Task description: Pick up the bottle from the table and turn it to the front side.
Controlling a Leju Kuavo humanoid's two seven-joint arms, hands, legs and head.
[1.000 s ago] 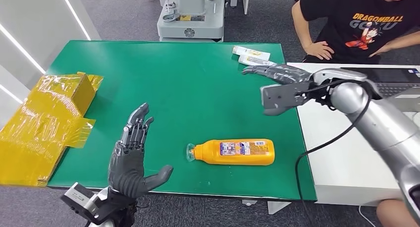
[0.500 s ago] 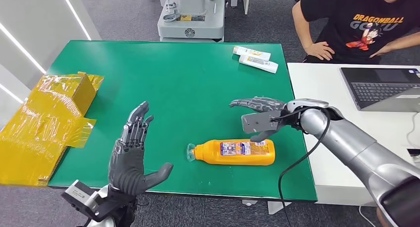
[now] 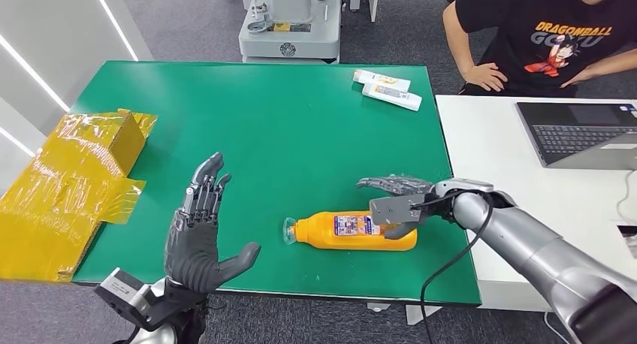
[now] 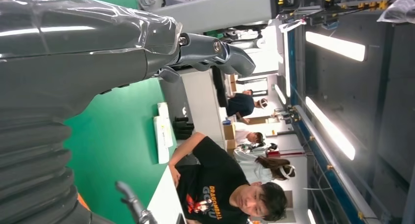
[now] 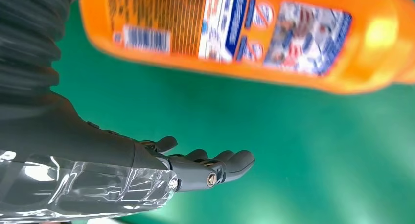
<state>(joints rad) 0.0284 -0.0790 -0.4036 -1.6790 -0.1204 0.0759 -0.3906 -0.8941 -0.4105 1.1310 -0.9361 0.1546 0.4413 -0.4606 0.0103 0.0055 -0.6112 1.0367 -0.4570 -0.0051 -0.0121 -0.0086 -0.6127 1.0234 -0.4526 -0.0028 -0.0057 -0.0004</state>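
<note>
An orange bottle (image 3: pixel 353 230) with a clear cap lies on its side on the green table (image 3: pixel 285 126), cap toward my left, its back label with a barcode facing up. In the right wrist view the bottle (image 5: pixel 235 35) is close and blurred. My right hand (image 3: pixel 396 200) hovers just over the bottle's base end, fingers spread on the far side and thumb over the bottle, holding nothing. My left hand (image 3: pixel 199 235) stands open near the table's front edge, palm toward the bottle, well apart from it. The left hand (image 4: pixel 98 53) is also close up in its wrist view.
A yellow cardboard box (image 3: pixel 64 182) lies at the table's left edge. Two white tubes (image 3: pixel 387 89) rest at the far right corner. A white table (image 3: pixel 518 209) with a laptop (image 3: pixel 586 134) adjoins on the right, where a person (image 3: pixel 556 36) sits.
My right hand has come down and toward me from near the white tubes to just over the bottle's base end. The left hand and the bottle have stayed put.
</note>
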